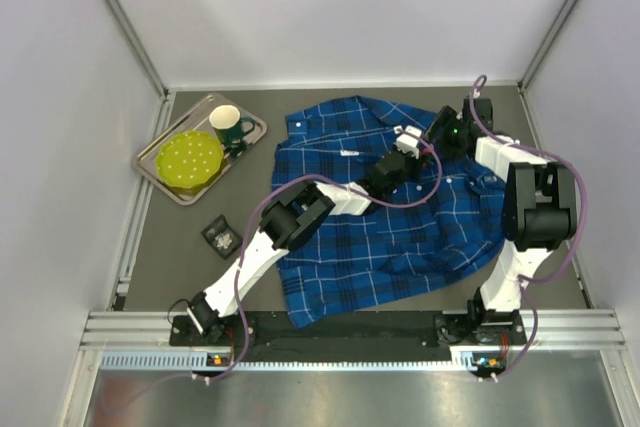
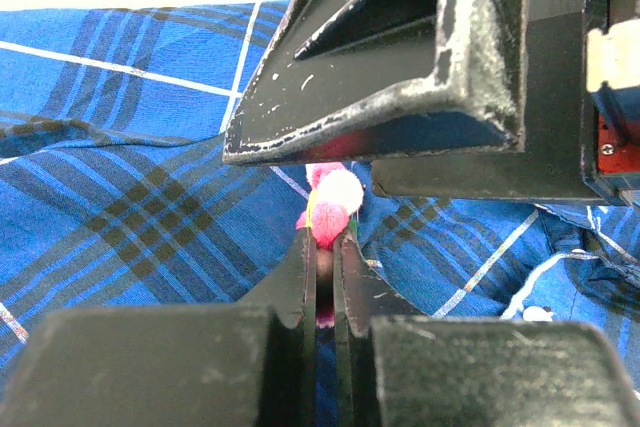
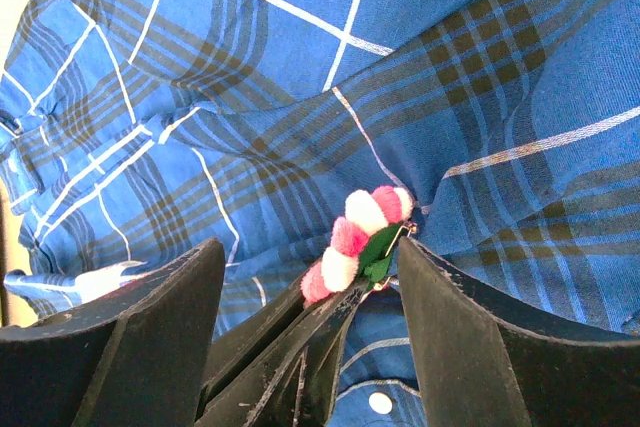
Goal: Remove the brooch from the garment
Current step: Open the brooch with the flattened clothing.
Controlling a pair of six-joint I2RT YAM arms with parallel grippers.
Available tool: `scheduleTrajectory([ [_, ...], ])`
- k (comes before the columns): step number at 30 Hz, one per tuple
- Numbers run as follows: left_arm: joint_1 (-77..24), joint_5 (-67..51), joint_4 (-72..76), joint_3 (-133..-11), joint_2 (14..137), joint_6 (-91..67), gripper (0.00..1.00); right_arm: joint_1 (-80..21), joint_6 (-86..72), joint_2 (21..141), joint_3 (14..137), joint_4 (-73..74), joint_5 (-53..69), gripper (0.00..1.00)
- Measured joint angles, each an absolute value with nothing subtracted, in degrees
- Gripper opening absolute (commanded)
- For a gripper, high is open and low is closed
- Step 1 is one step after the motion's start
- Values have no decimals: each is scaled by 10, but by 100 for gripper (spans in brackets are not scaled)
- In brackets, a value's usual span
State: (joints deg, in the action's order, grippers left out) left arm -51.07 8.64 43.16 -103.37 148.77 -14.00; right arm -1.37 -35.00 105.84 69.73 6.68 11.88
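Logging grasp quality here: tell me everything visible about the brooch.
The brooch is a small cluster of fluffy pink and white pompoms beside a green felt-like piece, with a thin metal pin at its edge. It sits on the blue plaid garment, pinched between the shut fingers of the left hand.

1 high rear overhead view; 2 close downward wrist views, brooch (image 3: 352, 237) common to both.
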Motion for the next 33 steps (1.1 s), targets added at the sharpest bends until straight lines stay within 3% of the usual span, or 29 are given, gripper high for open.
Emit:
scheduleTrajectory([
  [21, -509, 88, 448, -1016, 1482, -153, 0, -8, -361, 1080, 679, 40, 137, 70],
  [33, -508, 85, 448, -1016, 1482, -163, 0, -7, -379, 1087, 679, 30, 143, 66],
])
